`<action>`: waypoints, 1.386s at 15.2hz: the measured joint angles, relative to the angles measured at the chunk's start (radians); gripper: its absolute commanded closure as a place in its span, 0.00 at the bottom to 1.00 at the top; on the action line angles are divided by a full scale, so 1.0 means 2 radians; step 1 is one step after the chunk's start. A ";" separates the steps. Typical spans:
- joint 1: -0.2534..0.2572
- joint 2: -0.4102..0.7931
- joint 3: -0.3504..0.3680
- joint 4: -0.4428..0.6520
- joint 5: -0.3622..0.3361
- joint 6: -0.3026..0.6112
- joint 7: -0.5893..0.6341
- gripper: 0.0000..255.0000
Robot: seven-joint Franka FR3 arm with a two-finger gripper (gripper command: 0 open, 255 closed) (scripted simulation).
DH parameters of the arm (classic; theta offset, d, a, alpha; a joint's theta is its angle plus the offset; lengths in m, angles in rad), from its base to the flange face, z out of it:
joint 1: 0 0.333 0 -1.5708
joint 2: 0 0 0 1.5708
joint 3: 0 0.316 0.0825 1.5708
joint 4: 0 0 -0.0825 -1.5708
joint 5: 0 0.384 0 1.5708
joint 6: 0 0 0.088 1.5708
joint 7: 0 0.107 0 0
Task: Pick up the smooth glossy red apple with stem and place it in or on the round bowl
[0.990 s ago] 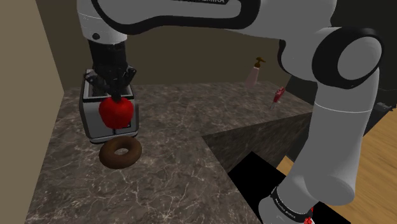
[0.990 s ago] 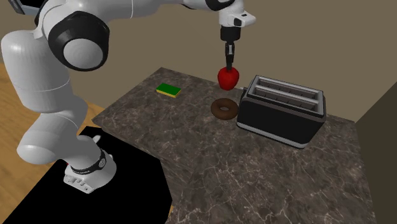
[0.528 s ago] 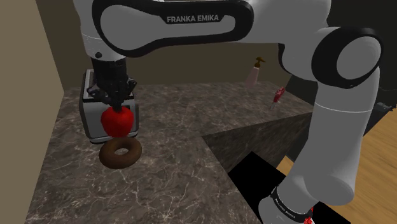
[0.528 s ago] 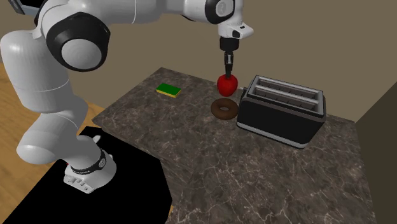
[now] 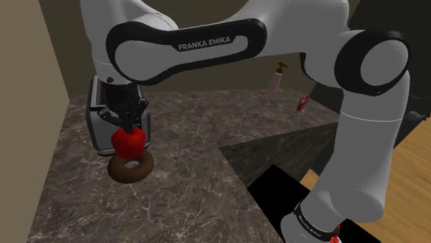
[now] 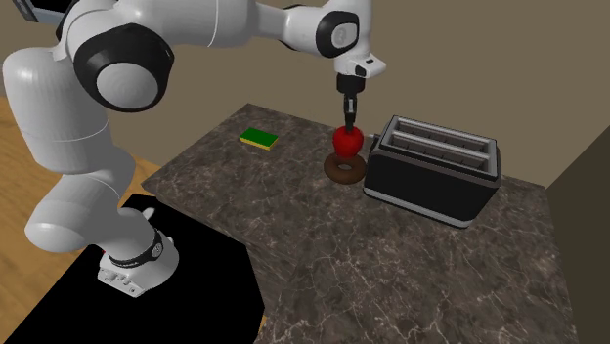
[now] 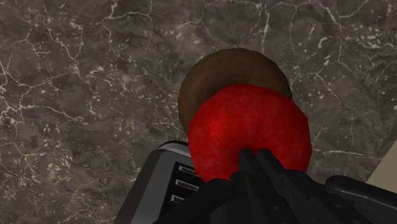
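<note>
Jaws are closed on the red apple [image 5: 128, 141], held straight above the brown bowl [image 5: 138, 172], nearly touching.

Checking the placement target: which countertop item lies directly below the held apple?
The brown ring-shaped bowl, right under the glossy red apple; the black toaster stands beside, the green sponge farther off.

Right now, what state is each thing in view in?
gripper: shut on the red apple, pointing down.
red apple: held by its top, low over the bowl; contact cannot be told.
brown round bowl: on the counter beside the toaster, under the apple.
toaster: upright, nothing sticking out of its slots.
green sponge: lying flat.
spray bottle: upright.
</note>
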 measured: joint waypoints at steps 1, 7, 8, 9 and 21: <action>-0.001 0.000 0.000 -0.007 0.000 0.006 0.001 1.00; -0.001 0.004 -0.002 -0.025 -0.005 0.028 0.006 1.00; -0.001 0.004 -0.002 -0.026 -0.005 0.029 0.006 1.00; -0.001 0.004 -0.002 -0.026 -0.005 0.029 0.006 1.00; 0.002 -0.006 0.003 0.011 0.003 -0.015 0.000 0.00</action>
